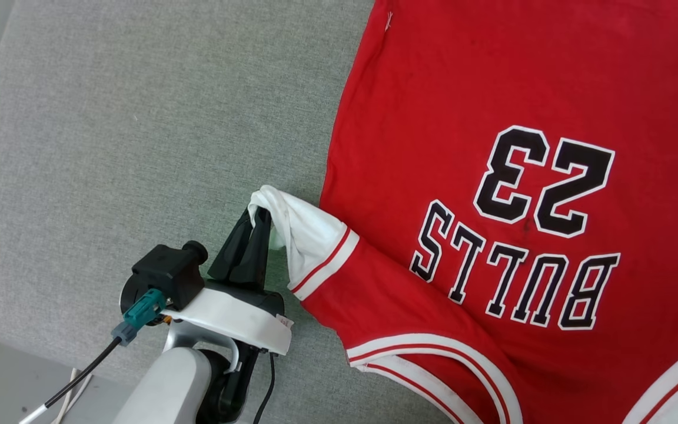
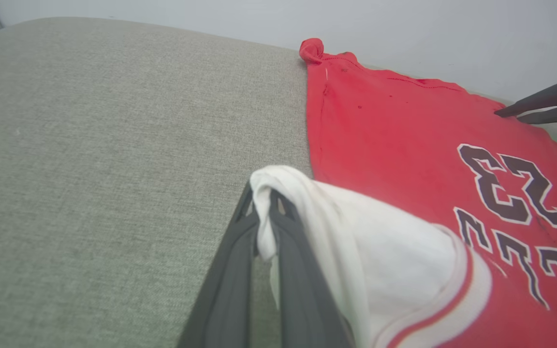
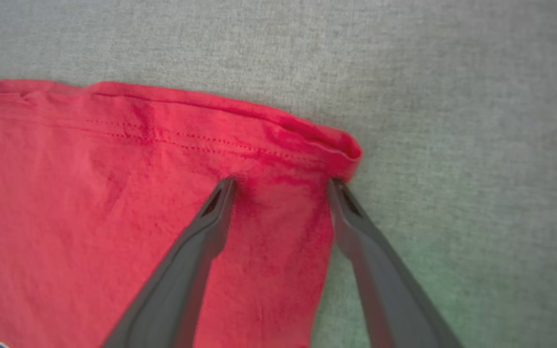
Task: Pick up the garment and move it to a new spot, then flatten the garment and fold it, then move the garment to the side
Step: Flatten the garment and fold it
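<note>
On the grey padded surface (image 1: 139, 118) I see the garment (image 1: 492, 88) lying flat toward the right, numerals up, with a broad stretch of grey beyond its left edge. My left gripper (image 1: 259, 217) is pinching the white sleeve (image 1: 309, 235). My right gripper (image 3: 281, 182) stands spread, tips at the hem corner (image 3: 346, 150).

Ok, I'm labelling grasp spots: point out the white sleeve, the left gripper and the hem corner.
white sleeve (image 1: 311, 235): head view, its bunched cloth.
left gripper (image 2: 262, 193): left wrist view, between its fingertips.
hem corner (image 3: 347, 150): right wrist view, rolled red edge.
</note>
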Available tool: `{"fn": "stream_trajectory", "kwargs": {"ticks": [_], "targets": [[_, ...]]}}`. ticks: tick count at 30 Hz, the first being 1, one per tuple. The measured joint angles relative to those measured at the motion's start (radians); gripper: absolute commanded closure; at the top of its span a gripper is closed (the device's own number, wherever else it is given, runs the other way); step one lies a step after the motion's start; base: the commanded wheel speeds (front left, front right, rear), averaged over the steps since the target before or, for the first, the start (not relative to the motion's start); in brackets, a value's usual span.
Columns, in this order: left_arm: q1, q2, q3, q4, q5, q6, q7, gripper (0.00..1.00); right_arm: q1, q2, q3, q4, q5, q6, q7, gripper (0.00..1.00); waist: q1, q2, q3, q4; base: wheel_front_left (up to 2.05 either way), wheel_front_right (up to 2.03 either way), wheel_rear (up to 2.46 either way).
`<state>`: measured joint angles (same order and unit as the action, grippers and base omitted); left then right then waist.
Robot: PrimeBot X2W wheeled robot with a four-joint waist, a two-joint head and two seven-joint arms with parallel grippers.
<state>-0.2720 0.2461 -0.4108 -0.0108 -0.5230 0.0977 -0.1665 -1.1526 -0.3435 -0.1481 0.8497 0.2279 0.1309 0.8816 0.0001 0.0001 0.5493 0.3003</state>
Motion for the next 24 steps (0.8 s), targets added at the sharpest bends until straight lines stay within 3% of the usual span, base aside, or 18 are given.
{"fn": "stream_trajectory", "kwargs": {"ticks": [1, 7, 14, 24], "targets": [[-0.001, 0.000, -0.002, 0.006, 0.000, 0.000, -0.001, 1.00, -0.003, 0.007, -0.011, 0.014, -0.016, 0.000, 0.006, 1.00, 0.0000, 0.0000, -0.006, 0.000, 0.00, 0.00, 0.00], [0.002, 0.000, -0.004, 0.033, -0.008, -0.001, -0.004, 1.00, 0.014, 0.015, -0.011, 0.040, -0.043, 0.000, -0.011, 1.00, 0.0001, 0.0000, -0.051, -0.004, 0.00, 0.00, 0.00], [0.059, 0.027, 0.015, 0.062, -0.027, 0.014, 0.004, 1.00, 0.077, -0.001, 0.073, 0.015, -0.045, 0.000, -0.038, 1.00, 0.0000, 0.0000, -0.137, -0.029, 0.00, 0.00, 0.00], [0.231, 0.096, 0.087, 0.043, -0.071, 0.091, 0.041, 1.00, 0.424, -0.083, 0.265, -0.219, 0.109, 0.000, -0.041, 1.00, -0.0001, 0.0000, -0.323, -0.132, 0.00, 0.00, 0.00]]}}
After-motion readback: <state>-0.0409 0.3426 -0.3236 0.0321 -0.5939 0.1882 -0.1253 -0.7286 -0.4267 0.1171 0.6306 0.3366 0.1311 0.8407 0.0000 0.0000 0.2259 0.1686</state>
